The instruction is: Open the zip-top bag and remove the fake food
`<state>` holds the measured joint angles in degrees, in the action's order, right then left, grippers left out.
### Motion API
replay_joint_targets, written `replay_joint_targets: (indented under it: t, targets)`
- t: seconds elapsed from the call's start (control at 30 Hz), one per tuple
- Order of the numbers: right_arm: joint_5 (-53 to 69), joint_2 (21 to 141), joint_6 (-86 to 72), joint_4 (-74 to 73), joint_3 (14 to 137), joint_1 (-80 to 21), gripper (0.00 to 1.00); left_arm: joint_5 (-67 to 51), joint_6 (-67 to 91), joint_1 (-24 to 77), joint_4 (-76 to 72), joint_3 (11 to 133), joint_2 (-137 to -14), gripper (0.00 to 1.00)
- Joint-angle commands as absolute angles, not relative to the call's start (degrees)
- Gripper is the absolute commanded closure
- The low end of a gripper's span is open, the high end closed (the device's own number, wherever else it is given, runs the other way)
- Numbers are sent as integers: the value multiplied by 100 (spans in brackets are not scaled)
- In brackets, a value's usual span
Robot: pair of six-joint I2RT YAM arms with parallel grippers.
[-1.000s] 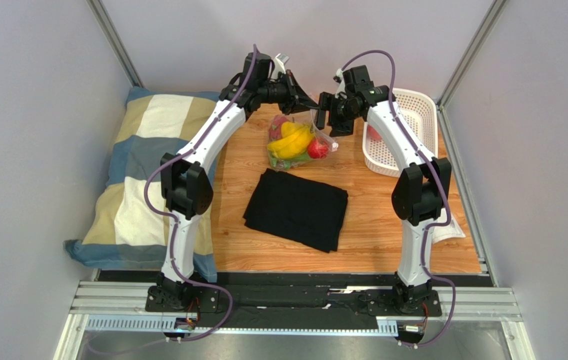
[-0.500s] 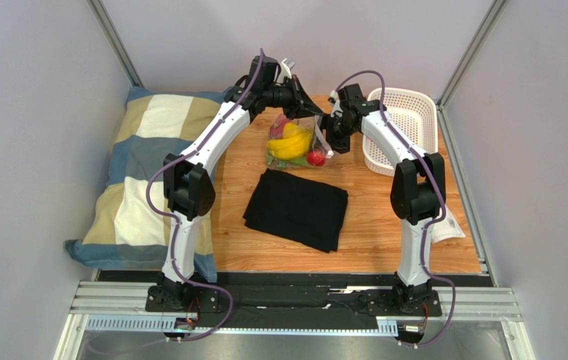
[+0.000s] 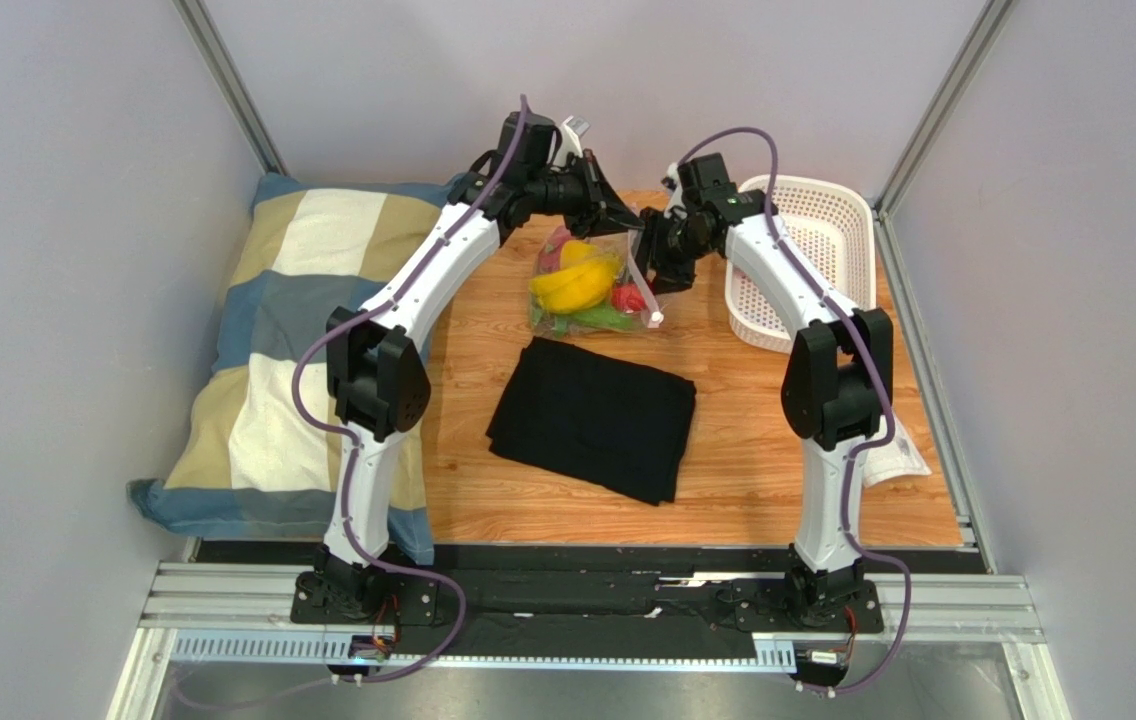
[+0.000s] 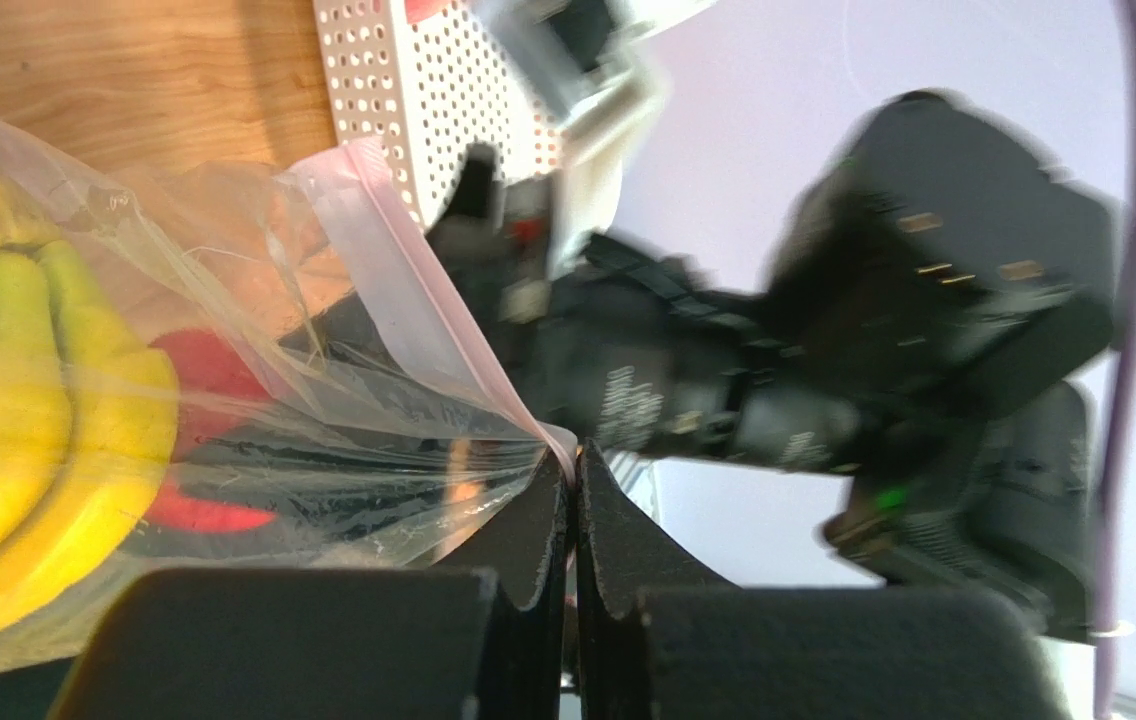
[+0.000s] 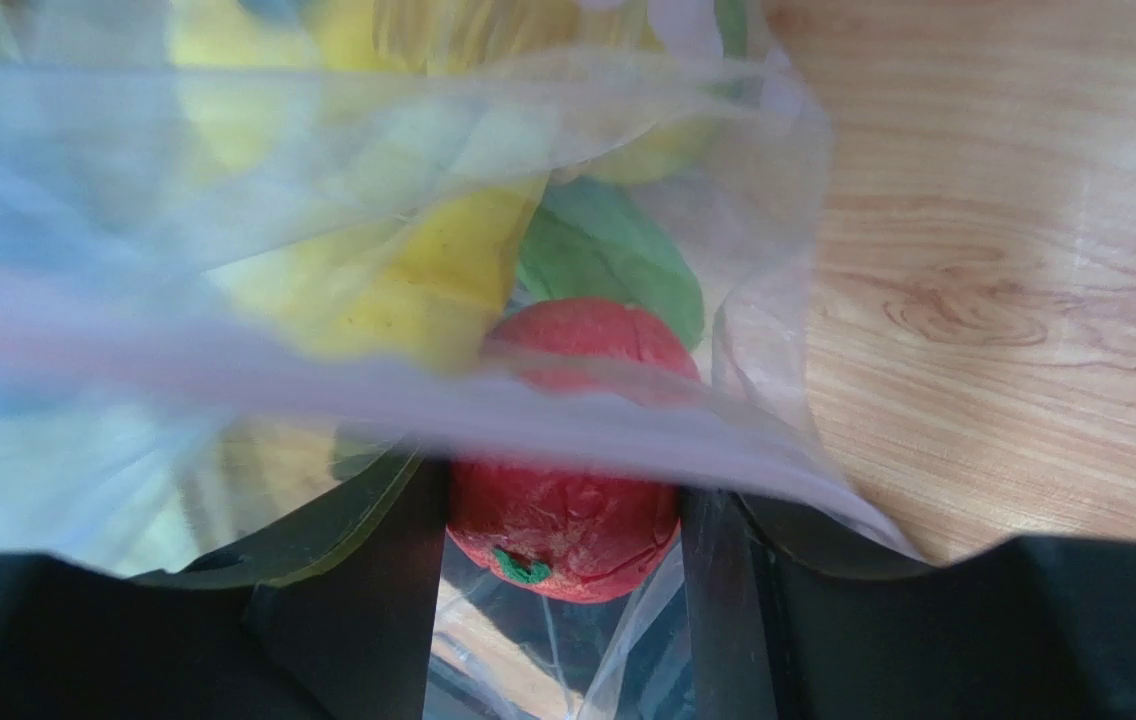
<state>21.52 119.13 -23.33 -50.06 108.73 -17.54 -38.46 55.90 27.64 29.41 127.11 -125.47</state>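
The clear zip-top bag [image 3: 589, 285] hangs over the far middle of the table, held up at its top. My left gripper [image 4: 574, 465] is shut on its pinkish zip strip [image 4: 409, 300]. Inside the bag is the fake food: yellow bananas [image 4: 33, 435], a green piece [image 5: 612, 263] and a red apple [image 5: 567, 525]. My right gripper [image 5: 567, 495] reaches into the bag's mouth. Its two fingers press the apple's left and right sides. In the top view the right gripper [image 3: 646, 278] is at the bag's right edge, and the left gripper [image 3: 622, 225] is just above it.
A white perforated basket [image 3: 815, 255] stands at the far right, close to the right arm. A folded black cloth [image 3: 594, 416] lies mid-table below the bag. A checked pillow [image 3: 289, 345] fills the left side. Bare wood shows around the cloth.
The right gripper came left and down from beside the bag into its mouth, and its fingers closed around the red apple. The left gripper kept its hold on the zip strip.
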Motion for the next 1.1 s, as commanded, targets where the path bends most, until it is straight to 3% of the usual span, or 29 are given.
replay_joint_targets:
  t: [0.0,0.2,0.3,0.43,0.53,0.83,0.93,0.97,1.03,1.07]
  targets:
    - [2153,11373,-3014,-4764,11574,-1451,100,-3832,5230,2751,2996,12867,-12278,100]
    - [2056,10803,-3576,-4755,11497,-951,100,-3674,5045,2707,3164,12867,-12199,100]
    - [2328,10232,-4033,-4002,10865,-547,100,-3639,5027,2681,3190,12867,-12190,100]
    - [1234,9923,-3991,-4410,10512,-54,100,-3665,5054,2672,3190,12885,-12225,100]
    - [81,10072,-3868,-4685,10135,368,100,-3709,5089,2672,3164,12929,-12243,100]
    - [-624,11108,-3489,-5079,9896,923,91,-3806,5133,2672,3129,12955,-12226,100]
    - [-607,11354,-3341,-5124,9835,932,70,-3832,5177,2672,3103,12981,-12252,100]
    - [-563,11434,-3288,-5159,9878,932,56,-3841,5185,2672,3103,12990,-12252,100]
    - [-510,11513,-3217,-5299,9966,932,42,-3850,5221,2672,3085,13008,-12278,100]
    - [-518,11522,-3165,-5343,10019,923,29,-3867,5221,2672,3085,13017,-12278,100]
